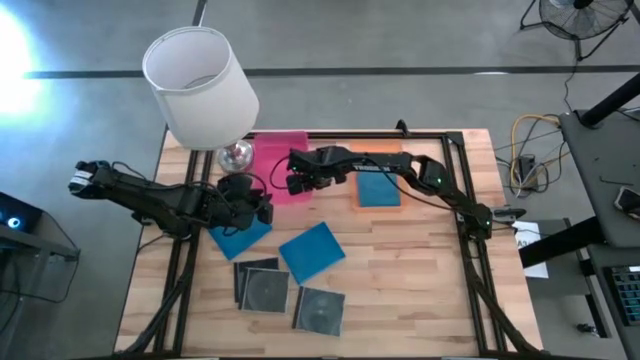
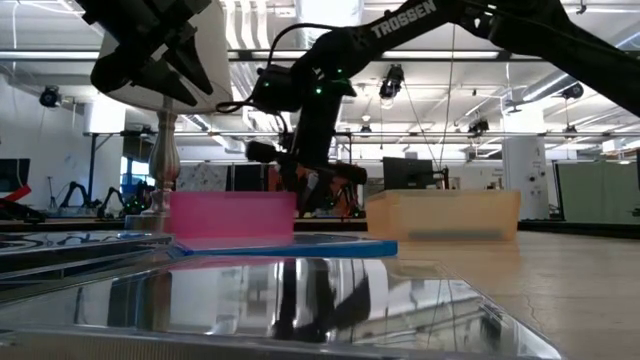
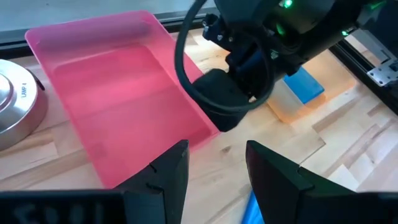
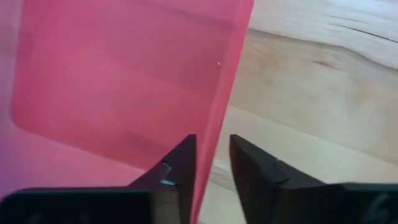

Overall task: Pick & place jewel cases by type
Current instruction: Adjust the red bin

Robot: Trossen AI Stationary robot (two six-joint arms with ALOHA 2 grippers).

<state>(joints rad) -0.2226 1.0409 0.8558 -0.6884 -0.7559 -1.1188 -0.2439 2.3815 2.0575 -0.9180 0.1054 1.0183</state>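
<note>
Two blue jewel cases (image 1: 312, 252) (image 1: 238, 238) and three clear ones (image 1: 262, 285) (image 1: 320, 310) lie flat on the table's near half. A third blue case (image 1: 378, 188) lies in the orange tray (image 1: 362, 203). My left gripper (image 1: 262, 208) (image 3: 217, 152) is open and empty. It hovers over the far edge of the left blue case, beside the pink tray's near corner (image 3: 205, 134). My right gripper (image 1: 295, 183) (image 4: 212, 146) is at the pink tray's (image 1: 285, 145) right wall. My right gripper straddles the pink tray's right wall (image 4: 217, 124), one finger (image 4: 180, 158) inside the tray and one (image 4: 249, 162) outside. The fingers come from above, pointing down. They are closing on the wall's upper edge. The tray rests flat on the table.
A white-shaded lamp (image 1: 200, 85) stands at the far left on a metal base (image 1: 236, 154) (image 3: 15, 102), next to the pink tray. Black frame rails (image 1: 470, 200) run along the table's sides. Bare wood (image 1: 420, 290) lies at the near right.
</note>
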